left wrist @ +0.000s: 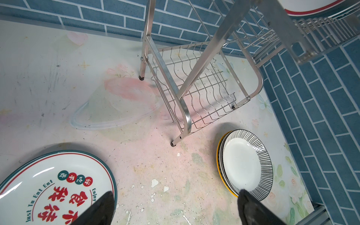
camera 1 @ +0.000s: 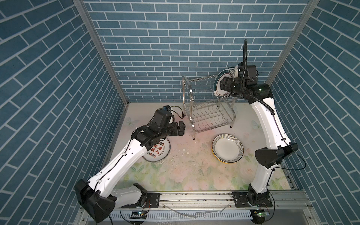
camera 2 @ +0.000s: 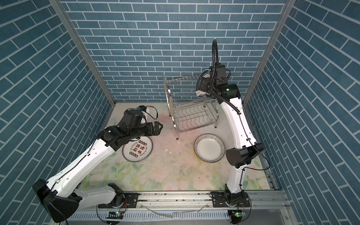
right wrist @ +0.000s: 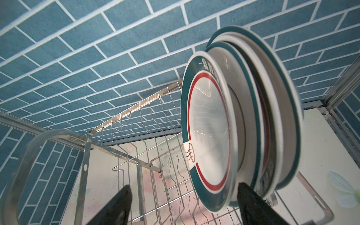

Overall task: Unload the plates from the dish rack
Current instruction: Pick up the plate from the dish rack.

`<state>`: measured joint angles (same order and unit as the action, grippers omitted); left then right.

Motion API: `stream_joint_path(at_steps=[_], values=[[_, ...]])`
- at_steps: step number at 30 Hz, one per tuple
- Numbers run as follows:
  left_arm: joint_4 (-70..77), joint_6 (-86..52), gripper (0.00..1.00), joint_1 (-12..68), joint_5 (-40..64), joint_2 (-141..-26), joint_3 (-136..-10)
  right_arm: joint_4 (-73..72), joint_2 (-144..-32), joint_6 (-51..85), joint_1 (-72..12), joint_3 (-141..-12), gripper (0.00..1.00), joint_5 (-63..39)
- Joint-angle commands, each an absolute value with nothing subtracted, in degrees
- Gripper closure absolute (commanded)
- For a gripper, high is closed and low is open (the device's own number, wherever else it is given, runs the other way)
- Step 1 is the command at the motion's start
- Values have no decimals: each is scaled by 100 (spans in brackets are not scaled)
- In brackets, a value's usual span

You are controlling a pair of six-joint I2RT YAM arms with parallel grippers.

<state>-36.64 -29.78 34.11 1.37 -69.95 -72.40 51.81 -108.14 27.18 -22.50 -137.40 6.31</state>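
Right gripper point(right wrist: 184, 186) hangs with jaws spread either side of the lower rim of the front green-banded white ceramic plate point(right wrist: 208, 128), pinching nothing yet. Left gripper point(left wrist: 175, 192) is spread wide and empty above the floral-printed tabletop point(camera 1: 185, 171).

By the back wall stands the shiny two-tier steel wire dish rack point(camera 1: 206, 118), with all its plates crowded at one end of the upper tier. A pull that snags a prong could, I judge, tip or drag the frame. Those racked plates point(right wrist: 272, 109) lean together, so drawing the front one out may topple its neighbours, and a glazed rim can slip from narrow pads.

Their number I cannot tell: they blur in the right wrist view, and the arm covers most of them in both top views. On the tabletop, the black-striped white plate point(camera 1: 227, 149) hides all but the rims of whatever lies beneath it. The left arm cuts off part of the red-lettered round plate point(camera 1: 157, 153). Small white flecks point(left wrist: 154, 183) may be chips or peeled print.
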Motion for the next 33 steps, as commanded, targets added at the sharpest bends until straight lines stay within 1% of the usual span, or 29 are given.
stream_joint_path(at_steps=[1,8,14,17,23,33], values=[[-3611,-2971,1,3376,167,-6916,-7189,5178,-10907,2633,-2273,-14001,16,791],[-3599,-2968,1,3366,167,-6892,-7172,5092,-11016,2584,-2268,-14025,17,780],[-3605,-2970,1,3353,185,-6882,-7146,5076,-11140,2584,-2264,-14124,27,782],[-3592,-2971,1,3344,202,-6886,-7127,5022,-11170,2584,-2268,-14128,36,799],[-3575,-2979,1,3331,229,-6864,-7093,4909,-11259,2443,-2284,-14116,51,828],[-3547,-2988,1,3309,280,-6874,-7038,4597,-11354,2218,-2353,-13916,61,970]])
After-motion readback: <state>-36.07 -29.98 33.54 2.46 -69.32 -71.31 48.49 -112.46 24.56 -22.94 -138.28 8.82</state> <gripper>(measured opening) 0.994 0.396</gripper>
